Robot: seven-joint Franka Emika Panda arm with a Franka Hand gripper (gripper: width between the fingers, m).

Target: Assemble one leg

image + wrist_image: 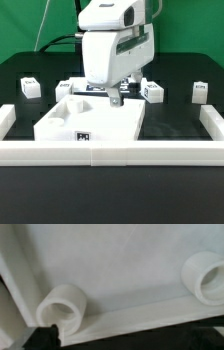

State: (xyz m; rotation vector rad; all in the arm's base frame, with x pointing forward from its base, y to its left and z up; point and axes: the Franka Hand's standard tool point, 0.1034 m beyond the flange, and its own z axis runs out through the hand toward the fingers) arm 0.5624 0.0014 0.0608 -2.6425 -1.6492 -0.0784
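Observation:
The large white body (88,118) with recesses lies on the black table, a tag on its front face. My gripper (115,96) hangs low over the body's far right corner, and its fingers are hard to separate there. Small white tagged legs stand around it: one (30,88) at the exterior view's left, one (152,92) just right of the gripper, one (200,92) at the far right. The wrist view is filled by the body's white surface (120,274) with two round sockets (62,308). Two dark fingertips show at its edge.
A low white wall (110,150) runs along the front of the work area, with side walls at left (6,120) and right (214,122). Another small white piece (66,88) sits behind the body's left corner.

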